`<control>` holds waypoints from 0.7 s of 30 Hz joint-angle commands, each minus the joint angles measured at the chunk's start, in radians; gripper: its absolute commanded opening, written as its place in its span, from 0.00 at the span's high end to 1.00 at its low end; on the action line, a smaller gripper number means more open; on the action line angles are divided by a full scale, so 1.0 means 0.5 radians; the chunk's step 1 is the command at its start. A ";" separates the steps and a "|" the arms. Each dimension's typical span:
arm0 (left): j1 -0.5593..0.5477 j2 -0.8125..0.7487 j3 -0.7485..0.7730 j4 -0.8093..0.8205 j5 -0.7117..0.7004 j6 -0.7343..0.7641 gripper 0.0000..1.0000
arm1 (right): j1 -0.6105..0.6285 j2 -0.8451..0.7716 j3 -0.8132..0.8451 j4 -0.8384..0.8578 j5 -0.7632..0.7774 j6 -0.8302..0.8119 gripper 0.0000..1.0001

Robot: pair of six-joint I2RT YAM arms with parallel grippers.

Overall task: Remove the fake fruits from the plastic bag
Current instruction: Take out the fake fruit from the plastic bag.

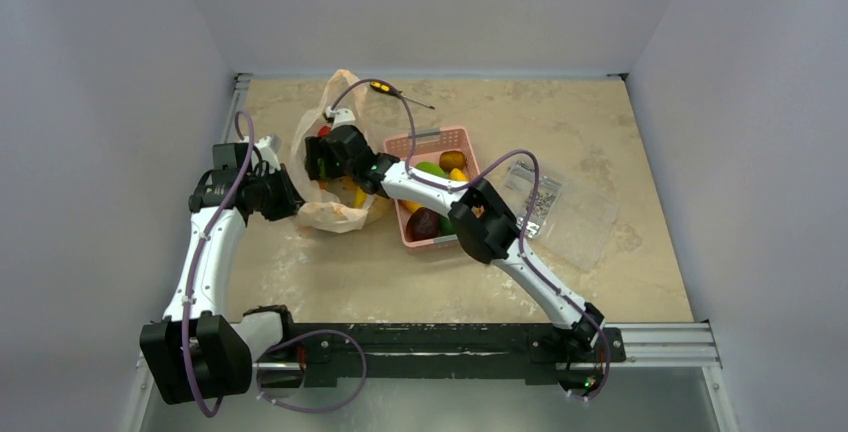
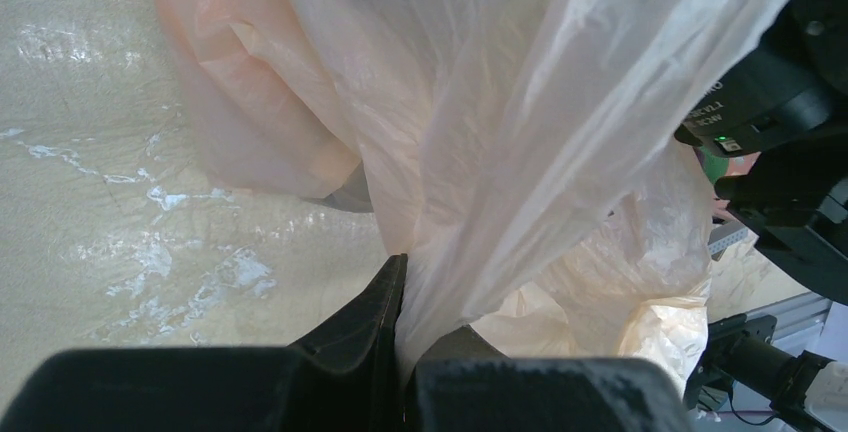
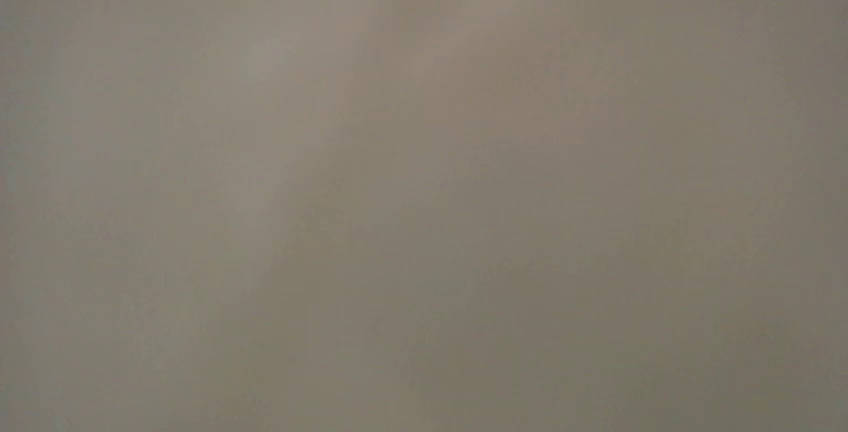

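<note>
The plastic bag (image 1: 336,214) lies crumpled at the table's left, pale peach and translucent. My left gripper (image 1: 291,196) is shut on a bunched fold of it; in the left wrist view the film (image 2: 500,102) rises from between the closed fingers (image 2: 375,312). My right gripper (image 1: 320,157) reaches into the bag's mouth from the right, its fingers visible in the opening. The right wrist view is a blank grey-brown blur. A bit of red fruit (image 1: 324,132) and a yellow banana (image 1: 360,197) show through the bag.
A pink basket (image 1: 440,139) right of the bag holds a green fruit (image 1: 432,169), a brown kiwi (image 1: 452,160) and a dark purple-brown fruit (image 1: 424,223). A yellow-handled screwdriver (image 1: 382,86) lies behind the bag. A clear packet (image 1: 575,220) lies right of the basket.
</note>
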State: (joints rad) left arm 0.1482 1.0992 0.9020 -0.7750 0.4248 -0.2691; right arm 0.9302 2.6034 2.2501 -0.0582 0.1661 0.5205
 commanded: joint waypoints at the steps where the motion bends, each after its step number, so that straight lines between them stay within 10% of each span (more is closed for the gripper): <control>1: -0.008 -0.019 0.028 0.039 0.049 0.013 1.00 | 0.005 0.026 0.134 -0.006 0.052 -0.003 0.15; 21: -0.011 -0.045 0.017 0.054 0.047 0.004 1.00 | 0.012 0.084 0.178 -0.011 -0.087 0.230 0.87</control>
State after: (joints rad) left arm 0.1482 1.0992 0.9020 -0.7750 0.4271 -0.2691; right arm 0.9302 2.6350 2.2829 -0.0597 0.1539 0.5430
